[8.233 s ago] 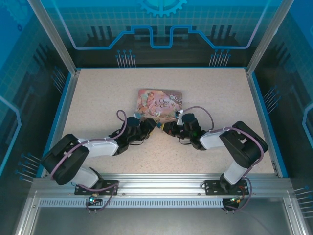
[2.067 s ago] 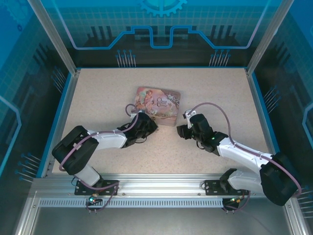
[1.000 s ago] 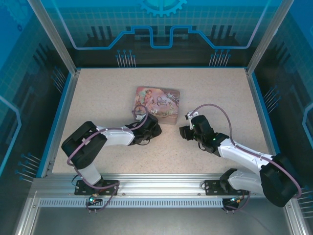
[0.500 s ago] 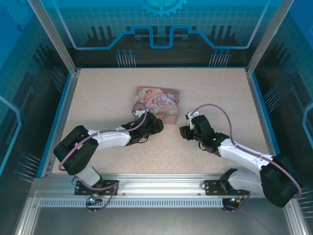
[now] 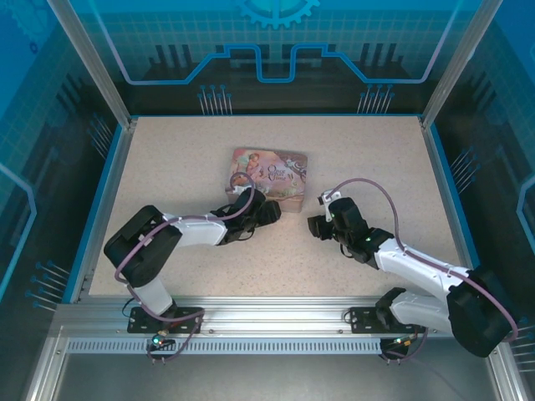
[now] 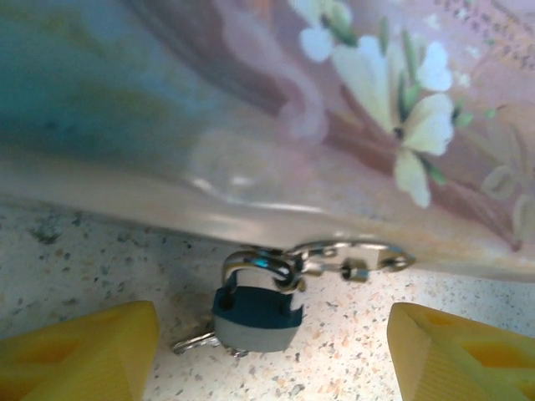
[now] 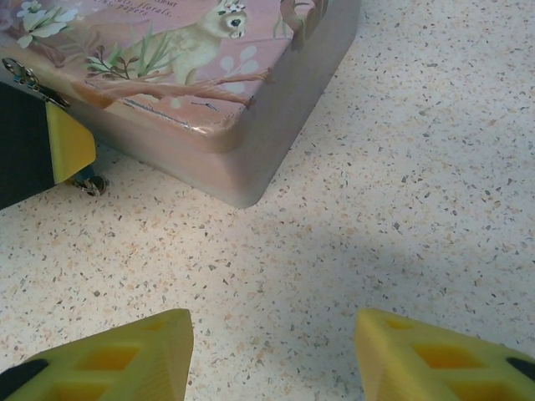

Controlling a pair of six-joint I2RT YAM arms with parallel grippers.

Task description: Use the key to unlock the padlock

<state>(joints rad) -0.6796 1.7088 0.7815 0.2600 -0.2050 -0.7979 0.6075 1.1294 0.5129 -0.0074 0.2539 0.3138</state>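
The small blue-teal padlock [image 6: 255, 313] lies on the table against the front wall of the pink tin [image 6: 351, 125]. Its metal shackle [image 6: 261, 263] is hooked through the tin's metal hasp [image 6: 355, 255]. The thin key [image 6: 196, 341] sticks out at the padlock's lower left; whether it sits in the keyhole I cannot tell. My left gripper [image 6: 267, 368] is open, with its yellow fingers [image 6: 79, 351] well apart on either side of the padlock and touching nothing. My right gripper [image 7: 272, 355] stands open over bare table to the right of the tin's near corner [image 7: 242, 188].
From above, the pink tin [image 5: 272, 174] lies mid-table with the left gripper [image 5: 266, 213] at its front edge and the right gripper [image 5: 316, 225] just to the right. The table [image 5: 167, 159] has blue rails along its sides.
The left gripper's jaws have opened wide at the tin's front edge, and its arm has shifted slightly. The right arm has moved away to the right.
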